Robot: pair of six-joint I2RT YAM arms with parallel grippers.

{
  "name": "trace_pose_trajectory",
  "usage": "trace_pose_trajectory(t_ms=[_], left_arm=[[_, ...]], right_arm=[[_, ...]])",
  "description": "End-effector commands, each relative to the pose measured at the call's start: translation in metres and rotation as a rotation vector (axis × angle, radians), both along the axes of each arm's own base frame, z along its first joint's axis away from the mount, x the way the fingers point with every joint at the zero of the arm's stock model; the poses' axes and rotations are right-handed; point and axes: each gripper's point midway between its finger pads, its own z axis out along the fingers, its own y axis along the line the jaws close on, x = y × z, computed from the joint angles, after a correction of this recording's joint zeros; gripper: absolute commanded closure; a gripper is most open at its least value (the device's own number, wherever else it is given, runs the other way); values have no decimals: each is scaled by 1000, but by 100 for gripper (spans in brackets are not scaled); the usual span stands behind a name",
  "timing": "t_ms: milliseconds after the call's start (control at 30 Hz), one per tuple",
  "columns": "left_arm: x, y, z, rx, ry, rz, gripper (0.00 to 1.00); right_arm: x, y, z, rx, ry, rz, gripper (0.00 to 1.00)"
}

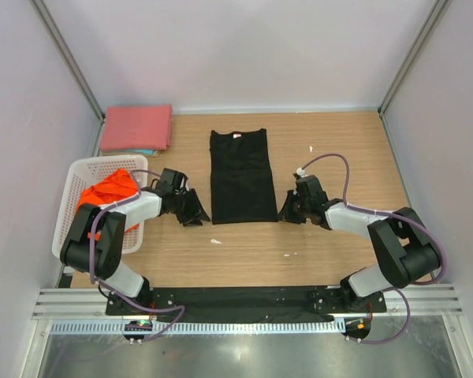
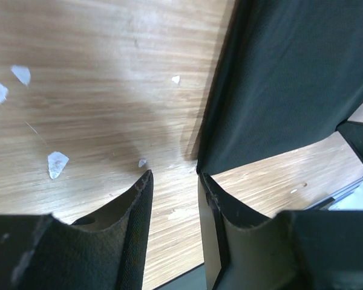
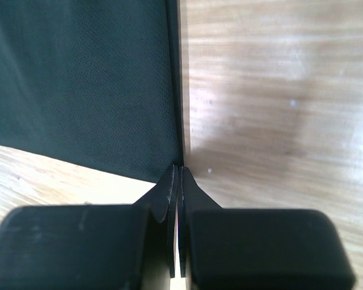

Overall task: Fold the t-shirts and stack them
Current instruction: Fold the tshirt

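A black t-shirt lies flat in the middle of the table, folded into a long narrow strip. The pinkish-red t-shirt rests folded at the back left. The orange t-shirt is bunched in the white basket. My left gripper sits low at the black t-shirt's near left corner. In the left wrist view that gripper is open, the black t-shirt touching one fingertip and bare wood showing in the gap. My right gripper is shut at the near right corner of the black t-shirt, whose edge runs into its tips.
Small white scraps lie on the wood near the left gripper, and another scrap lies in front of the shirt. Pale walls close the table in on three sides. The arms' black base plate runs along the near edge.
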Motion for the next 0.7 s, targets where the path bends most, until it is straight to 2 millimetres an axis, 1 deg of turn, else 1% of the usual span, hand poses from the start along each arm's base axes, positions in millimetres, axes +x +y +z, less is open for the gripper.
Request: trace_pose_trajectory(t_ms=[0, 33, 67, 100, 133, 200, 233, 267, 400, 533, 567, 600, 633, 667], left_arm=[[1, -14, 8, -65, -23, 18, 62], [-1, -17, 7, -79, -26, 19, 62], [-3, -21, 8, -97, -23, 14, 62], [0, -24, 10, -115, -35, 21, 62], [-5, -25, 8, -127, -19, 32, 62], [-6, -25, 7, -133, -19, 47, 62], [-9, -24, 3, -131, -5, 58, 62], [-9, -23, 4, -129, -11, 65, 62], [-13, -22, 1, -124, -2, 76, 63], [-19, -22, -1, -118, -1, 77, 64], [-18, -23, 0, -117, -4, 78, 65], [-18, -23, 0, -118, -6, 78, 67], [-18, -24, 0, -119, -5, 76, 73], [-18, -24, 0, -116, -7, 78, 74]], right_arm=[[-10, -5, -4, -6, 17, -45, 99], [-8, 0, 0, 13, -3, -47, 99], [-13, -1, -3, 12, 6, -50, 99], [-14, 0, -3, 13, 4, -54, 99], [-21, 0, -6, 11, 9, -51, 99], [-24, -1, -6, 17, 8, -68, 99], [-26, -2, -6, 20, 10, -73, 99], [-31, 0, -5, 29, 7, -72, 99], [-37, -1, -1, 39, -9, -89, 99], [-41, -3, -1, 28, -13, -103, 99], [-43, -3, -2, 27, -10, -105, 99], [-43, -4, -3, 26, -9, -106, 99], [-44, -5, -4, 23, -5, -113, 99], [-45, -7, -5, 18, -1, -119, 99]])
